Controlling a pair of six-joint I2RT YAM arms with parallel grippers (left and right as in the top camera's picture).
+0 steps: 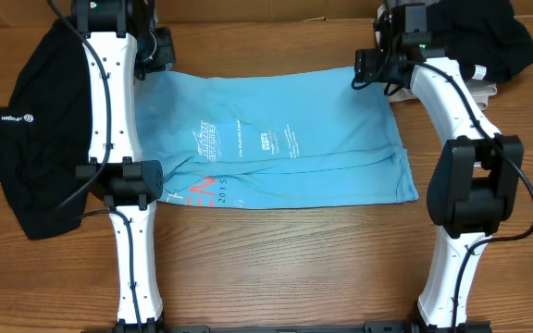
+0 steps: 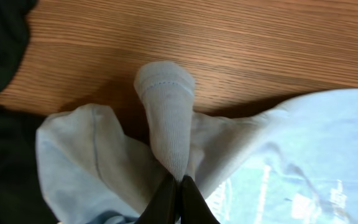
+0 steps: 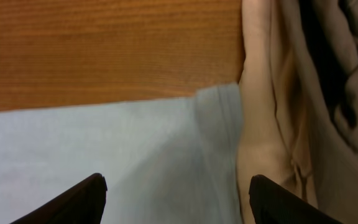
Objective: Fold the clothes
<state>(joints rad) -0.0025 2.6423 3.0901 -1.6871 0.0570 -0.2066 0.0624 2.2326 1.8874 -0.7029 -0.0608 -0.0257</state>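
Clenched on a thin ridge of the soft light blue printed T-shirt, the left gripper may lose it when lifted. The shirt lies spread on the wooden table. The right gripper, released above its corner, could snag the crumpled beige cloth just beside it.

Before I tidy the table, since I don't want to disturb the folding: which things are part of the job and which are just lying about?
In the job: light blue T-shirt, pinched by the left gripper; right gripper, open over its edge.
Lying about: black top at the left, not held; dark cloth pile at the far right; beige cloth beside it.
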